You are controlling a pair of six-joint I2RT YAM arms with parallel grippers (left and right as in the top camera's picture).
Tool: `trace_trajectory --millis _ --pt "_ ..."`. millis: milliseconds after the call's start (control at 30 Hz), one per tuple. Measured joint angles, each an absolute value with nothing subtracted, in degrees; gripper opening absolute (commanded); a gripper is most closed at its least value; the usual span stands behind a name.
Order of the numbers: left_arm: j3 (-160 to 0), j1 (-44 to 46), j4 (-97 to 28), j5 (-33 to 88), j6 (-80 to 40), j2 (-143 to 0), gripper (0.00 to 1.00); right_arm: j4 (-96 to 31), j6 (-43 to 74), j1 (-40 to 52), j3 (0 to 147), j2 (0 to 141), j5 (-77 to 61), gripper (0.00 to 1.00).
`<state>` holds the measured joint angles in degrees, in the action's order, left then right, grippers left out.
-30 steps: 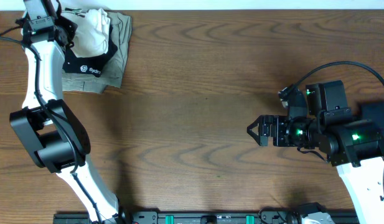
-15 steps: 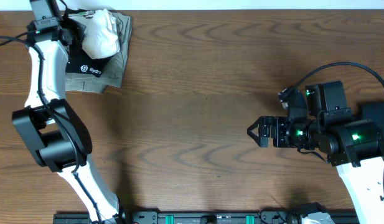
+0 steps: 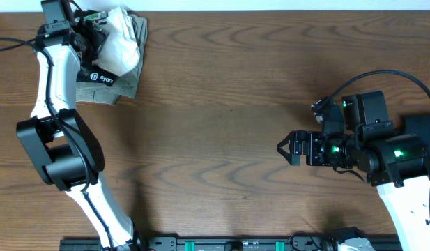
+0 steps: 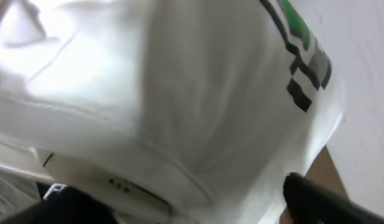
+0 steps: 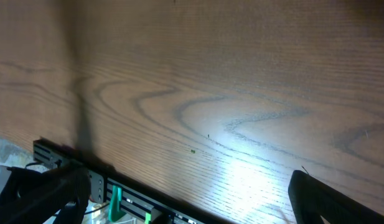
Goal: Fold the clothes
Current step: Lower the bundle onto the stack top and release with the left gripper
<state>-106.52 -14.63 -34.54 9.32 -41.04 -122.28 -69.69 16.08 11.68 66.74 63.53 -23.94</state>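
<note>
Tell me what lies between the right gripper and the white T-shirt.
Overhead view: bare wooden table from the right gripper almost to the white T-shirt, then only the edge of the khaki garment beneath it.

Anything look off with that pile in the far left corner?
Yes: the white T-shirt lies as a crumpled lump on top of the folded black shirt and khaki garment, not spread flat or folded like them.

The overhead camera is looking straight down on the table (image 3: 228,104), taking in the whole scene. The left wrist camera is sitting so near the white T-shirt (image 4: 179,93) ahead of the left gripper (image 4: 185,196) that cloth is filling its frame. The right wrist camera is slanting down at the table ahead of the right gripper (image 5: 182,190), a patch the overhead view is also showing.
</note>
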Motion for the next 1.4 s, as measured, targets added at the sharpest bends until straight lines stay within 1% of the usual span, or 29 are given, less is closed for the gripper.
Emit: trace_trajectory --millis 267,433,633,733,767,900,967,1000,1033,1200,1400 --pt "-106.5 -17.4 -37.6 10.0 -38.7 -122.1 0.98 -70.1 16.1 11.7 66.7 63.5 -23.9 0.99" --pt "-106.1 -19.1 -38.1 10.0 -37.8 -119.4 0.98 -70.3 16.0 11.7 66.7 63.5 -23.9 0.99" --pt "-106.0 -18.2 -31.4 10.1 -32.3 -112.5 0.98 -70.6 16.0 11.7 66.7 63.5 -23.9 0.99" --pt "-106.0 -17.1 -25.5 10.1 -29.4 -110.3 0.98 -70.6 15.9 11.7 66.7 63.5 -23.9 0.99" --pt "-106.0 -16.8 -23.8 10.1 -28.6 -110.0 0.89 -70.6 15.9 11.7 66.7 63.5 -23.9 0.99" --pt "-106.0 -15.8 -15.9 8.0 -27.1 -111.2 0.3 -70.6 15.9 11.7 66.7 63.5 -23.9 0.99" --pt "-106.0 -15.6 -12.6 5.6 -26.6 -112.6 0.09 -70.6 15.8 11.7 66.7 63.5 -23.9 0.99" --pt "-106.0 -15.7 -11.5 4.5 -26.3 -113.3 0.06 -70.6 15.9 11.7 66.7 63.5 -23.9 0.99" --pt "-106.0 -15.7 -10.1 3.1 -25.8 -114.4 0.06 -70.5 15.9 11.7 66.7 63.5 -23.9 0.99" --pt "-106.0 -15.7 -6.0 0.1 -18.0 -120.1 0.06 -70.5 15.8 11.7 66.7 63.5 -23.9 0.99" --pt "-106.0 -15.6 -5.3 -0.9 -10.7 -127.3 0.07 -70.0 15.9 11.7 66.7 63.5 -23.9 0.99"
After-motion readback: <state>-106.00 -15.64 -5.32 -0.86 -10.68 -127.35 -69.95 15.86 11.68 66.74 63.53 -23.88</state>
